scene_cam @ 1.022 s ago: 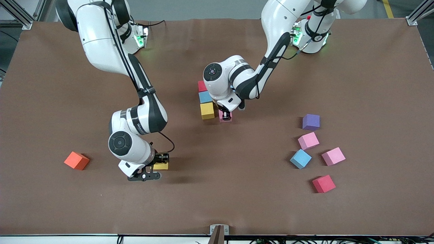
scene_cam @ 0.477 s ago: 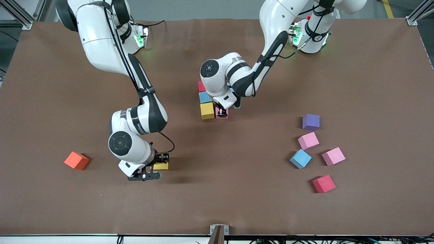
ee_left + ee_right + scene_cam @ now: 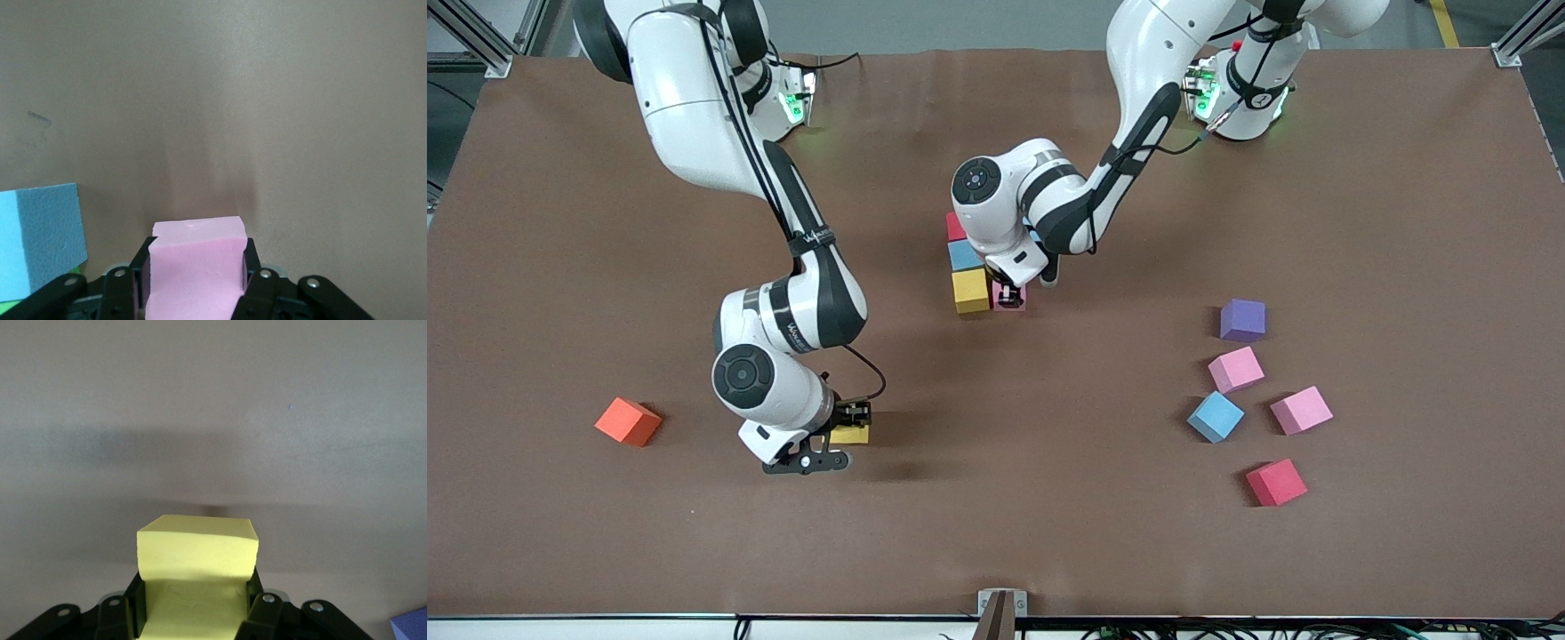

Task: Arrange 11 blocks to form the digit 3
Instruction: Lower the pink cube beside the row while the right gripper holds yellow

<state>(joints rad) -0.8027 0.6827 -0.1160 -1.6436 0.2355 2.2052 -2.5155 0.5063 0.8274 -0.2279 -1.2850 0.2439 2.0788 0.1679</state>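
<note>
In the middle of the table, a red block [image 3: 957, 227], a blue block [image 3: 964, 256] and a yellow block [image 3: 970, 291] form a column. My left gripper [image 3: 1009, 293] is shut on a pink block [image 3: 1012, 300] [image 3: 197, 263], low and right beside the column's yellow block, on the side toward the left arm's end. The left wrist view shows my left gripper [image 3: 195, 277] and a blue block [image 3: 40, 243] close by. My right gripper [image 3: 852, 425] [image 3: 195, 600] is shut on another yellow block [image 3: 850, 434] [image 3: 197, 567], well above the table, some way from the orange cube.
Loose blocks lie toward the left arm's end: purple [image 3: 1242, 320], pink [image 3: 1236, 369], blue [image 3: 1215, 416], pink [image 3: 1301, 410], red [image 3: 1276, 482]. An orange cube [image 3: 628, 421] sits toward the right arm's end. A bluish block corner [image 3: 410, 628] shows in the right wrist view.
My left gripper has carried the pink block closer to the column, and it now sits against the yellow block. The right arm has barely moved.
</note>
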